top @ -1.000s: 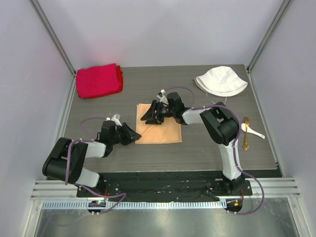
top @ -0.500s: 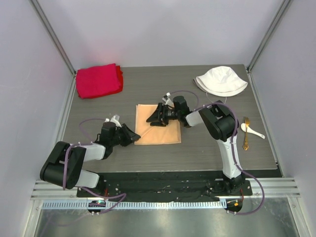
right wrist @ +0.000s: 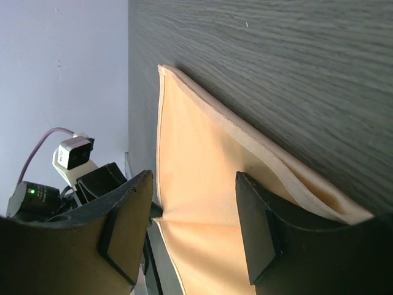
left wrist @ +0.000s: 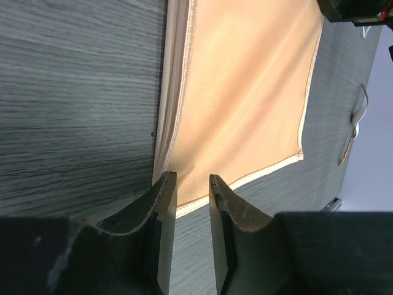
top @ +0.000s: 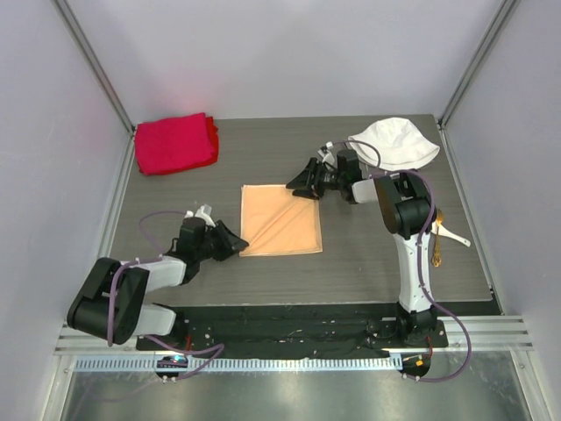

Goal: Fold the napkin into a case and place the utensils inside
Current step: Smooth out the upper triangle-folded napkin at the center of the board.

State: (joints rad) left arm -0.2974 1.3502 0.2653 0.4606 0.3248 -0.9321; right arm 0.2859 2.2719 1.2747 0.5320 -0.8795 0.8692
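Note:
The peach-tan satin napkin [top: 280, 219] lies flat as a folded rectangle in the middle of the table, with a diagonal crease. My left gripper [top: 240, 247] sits low at its near left corner. Its jaws stand a narrow gap apart with the napkin's [left wrist: 245, 92] hemmed edge running across between them. My right gripper [top: 297, 187] is wide open at the napkin's far right corner, hovering over the cloth [right wrist: 190, 153]. The small white spoon [top: 450, 233] lies at the right edge, far from both grippers.
A thick red cloth [top: 175, 142] lies at the back left. A white bucket hat [top: 393, 143] sits at the back right, just behind my right arm. A thin gold fork [top: 436, 239] lies beside the spoon. Frame posts and walls bound the table.
My right gripper has drawn back from the napkin's middle to its far right corner, leaving the cloth lying flat and uncovered. My left gripper has stayed at the near left corner.

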